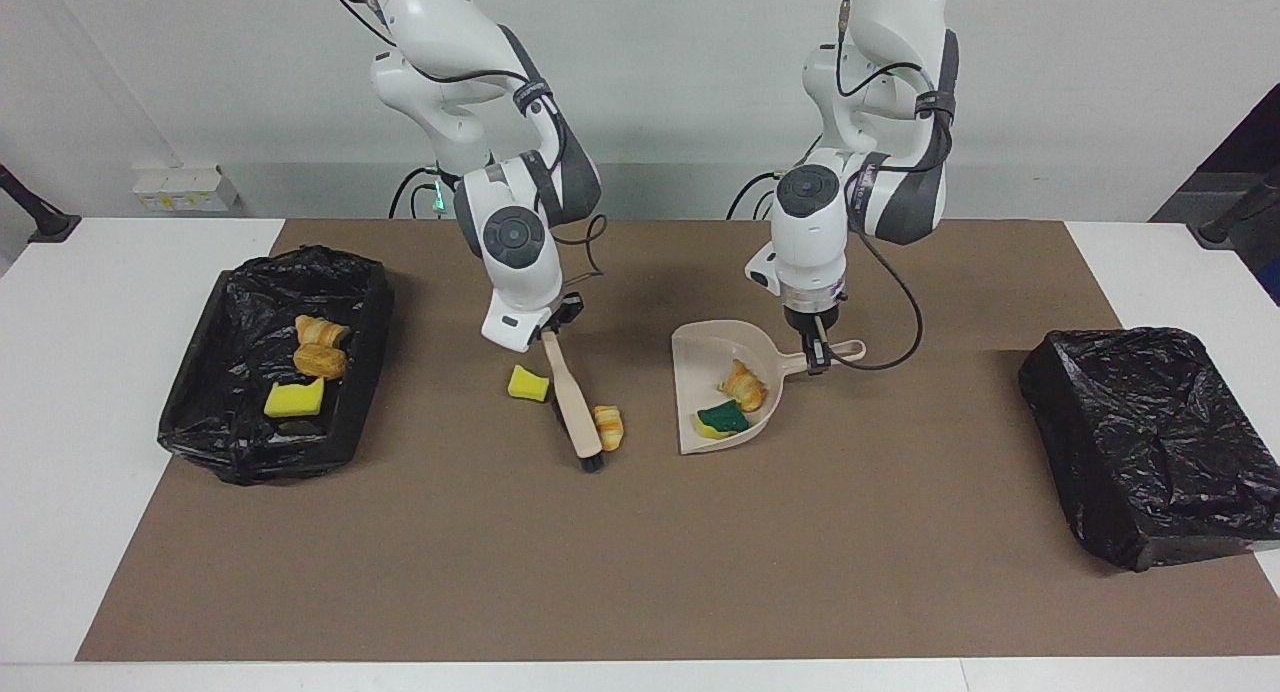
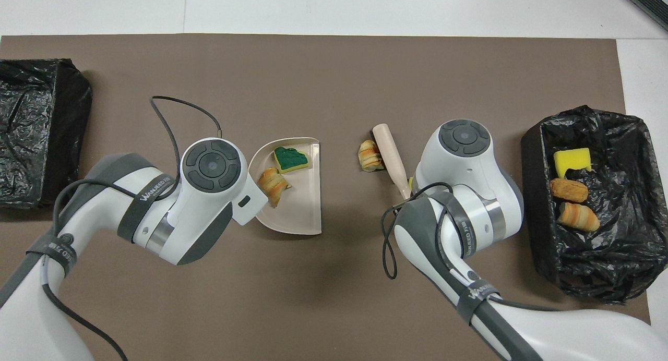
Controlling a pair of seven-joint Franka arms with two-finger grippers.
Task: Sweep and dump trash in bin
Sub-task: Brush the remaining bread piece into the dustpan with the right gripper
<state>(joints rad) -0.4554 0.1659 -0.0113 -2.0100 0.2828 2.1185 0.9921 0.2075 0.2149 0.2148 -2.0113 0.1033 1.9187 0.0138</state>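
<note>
Right gripper [image 1: 556,324] of mine is clenched on the brush [image 1: 574,400] handle, the black bristles down on the brown mat [image 1: 640,552]. My left gripper [image 1: 818,354] is clamped on the dustpan [image 1: 700,347] handle, the pan flat on the mat.

I count seven trash pieces. Two lie in the dustpan: a pastry [image 1: 743,384] and a green-faced sponge [image 1: 722,419]. Two are loose on the mat: a yellow sponge chunk [image 1: 528,383] beside the brush handle toward the right arm's end, and a pastry [image 1: 608,427] touching the brush head on the dustpan's side. Three sit in the open bin [image 1: 372,317] at the right arm's end: two pastries [image 1: 320,345] and a yellow sponge [image 1: 294,399]. A second, closed black bag [image 1: 1150,442] lies at the left arm's end.

From overhead, my right wrist hides nearly all of the loose sponge and the right gripper, and my left wrist hides the left gripper; the facing view shows them.
</note>
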